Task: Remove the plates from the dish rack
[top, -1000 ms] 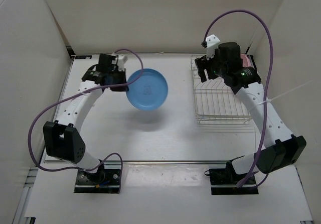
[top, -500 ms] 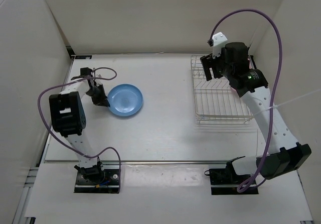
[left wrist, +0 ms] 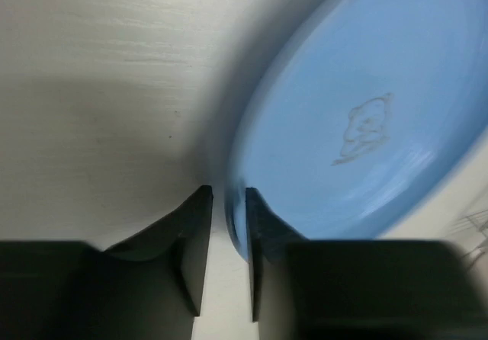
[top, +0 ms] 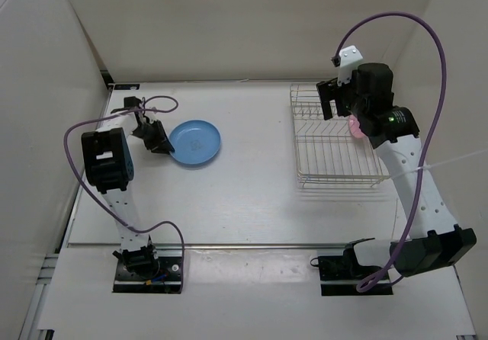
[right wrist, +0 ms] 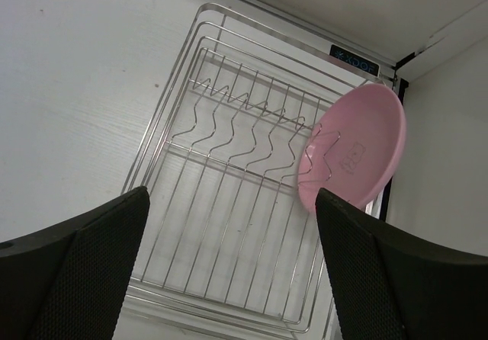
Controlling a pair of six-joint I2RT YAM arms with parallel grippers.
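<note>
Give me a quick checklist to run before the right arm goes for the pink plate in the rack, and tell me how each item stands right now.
1. Blue plate lying flat on the table: ok.
2. Left gripper clear of the blue plate: cannot tell; its jaws show only a slim gap right at the rim.
3. Right gripper open with nothing between the jaws: ok.
4. Pink plate on edge in the dish rack, unobstructed: ok.
5. Right gripper lined up on the pink plate: not ok; it hovers above the rack, with the plate off toward one finger.
</note>
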